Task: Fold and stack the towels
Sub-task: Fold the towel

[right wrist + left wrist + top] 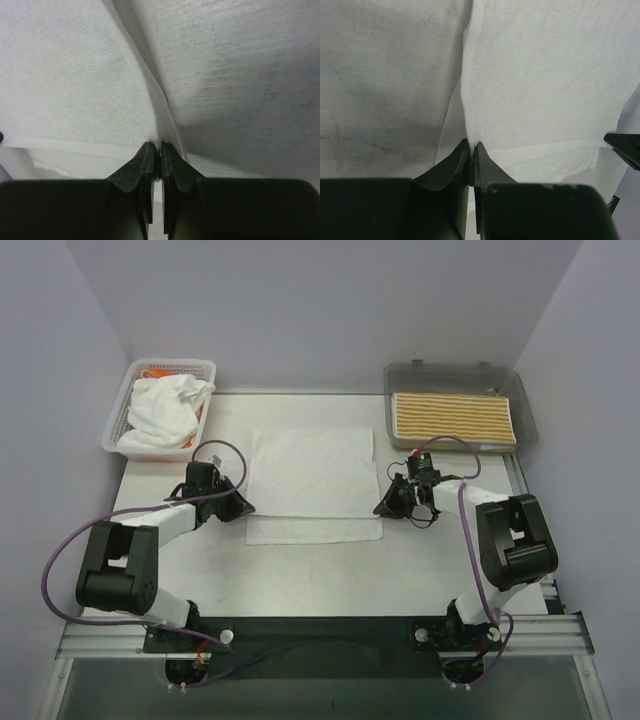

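Observation:
A white terry towel point(312, 475) lies mid-table, its upper layer folded over a lower layer that shows along the near edge. My left gripper point(243, 508) is shut on the towel's left edge point(472, 145). My right gripper point(385, 506) is shut on its right edge point(159, 145). A yellow-and-white striped towel point(453, 418) lies folded in the grey tray point(525, 400) at the back right. White towels point(165, 410) and a bit of an orange one point(156, 373) are heaped in the white mesh basket point(115, 425) at the back left.
The white table point(330, 580) runs to a black rail at the near edge. Purple-grey walls close in the back and sides. The left arm's purple cable point(215, 448) loops just left of the towel.

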`<state>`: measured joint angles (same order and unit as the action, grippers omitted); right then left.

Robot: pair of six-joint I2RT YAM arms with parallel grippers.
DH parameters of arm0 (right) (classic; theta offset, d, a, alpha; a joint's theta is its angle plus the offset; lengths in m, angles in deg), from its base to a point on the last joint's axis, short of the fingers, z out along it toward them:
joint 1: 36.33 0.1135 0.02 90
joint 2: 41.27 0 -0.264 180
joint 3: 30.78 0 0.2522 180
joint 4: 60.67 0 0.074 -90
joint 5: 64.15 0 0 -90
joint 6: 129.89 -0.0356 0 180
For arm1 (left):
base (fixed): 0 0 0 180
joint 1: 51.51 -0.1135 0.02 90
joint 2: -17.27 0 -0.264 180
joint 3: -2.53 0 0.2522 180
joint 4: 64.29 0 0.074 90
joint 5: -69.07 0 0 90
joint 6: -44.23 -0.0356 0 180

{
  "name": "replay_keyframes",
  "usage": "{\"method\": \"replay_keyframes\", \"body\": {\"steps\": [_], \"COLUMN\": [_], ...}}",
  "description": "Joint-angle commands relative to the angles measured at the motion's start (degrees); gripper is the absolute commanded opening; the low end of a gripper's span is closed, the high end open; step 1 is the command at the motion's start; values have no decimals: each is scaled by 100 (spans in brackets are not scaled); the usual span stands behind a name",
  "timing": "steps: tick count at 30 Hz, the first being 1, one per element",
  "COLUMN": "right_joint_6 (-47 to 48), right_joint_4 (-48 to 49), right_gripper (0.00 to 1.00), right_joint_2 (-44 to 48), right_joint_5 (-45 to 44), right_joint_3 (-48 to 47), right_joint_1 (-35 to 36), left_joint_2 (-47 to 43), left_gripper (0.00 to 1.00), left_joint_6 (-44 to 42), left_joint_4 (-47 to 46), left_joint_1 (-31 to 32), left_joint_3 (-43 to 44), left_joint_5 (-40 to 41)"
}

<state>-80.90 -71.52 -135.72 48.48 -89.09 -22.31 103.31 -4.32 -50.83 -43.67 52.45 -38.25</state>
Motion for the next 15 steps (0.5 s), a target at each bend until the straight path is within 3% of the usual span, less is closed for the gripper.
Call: {"method": "replay_keyframes", "body": {"steps": [1, 9, 15], "right_joint_6": [199, 112, -204], "right_joint_4": [-563, -1109, -1031], "right_gripper": [0, 0, 0], "right_joint_2": [409, 1577, 1817], "right_joint_5": [-356, -303, -347], "right_joint_3": [-360, -494, 201], "right_joint_1": [-40, 65, 408], "left_joint_2": [-490, -1537, -2012], "left_gripper": [0, 0, 0], "left_joint_6": [-137, -374, -243], "left_joint_4": [354, 1372, 1314], "left_joint_1": [7, 95, 341], "left_joint_3": [452, 901, -55], "left_joint_5": [62, 185, 203]}}
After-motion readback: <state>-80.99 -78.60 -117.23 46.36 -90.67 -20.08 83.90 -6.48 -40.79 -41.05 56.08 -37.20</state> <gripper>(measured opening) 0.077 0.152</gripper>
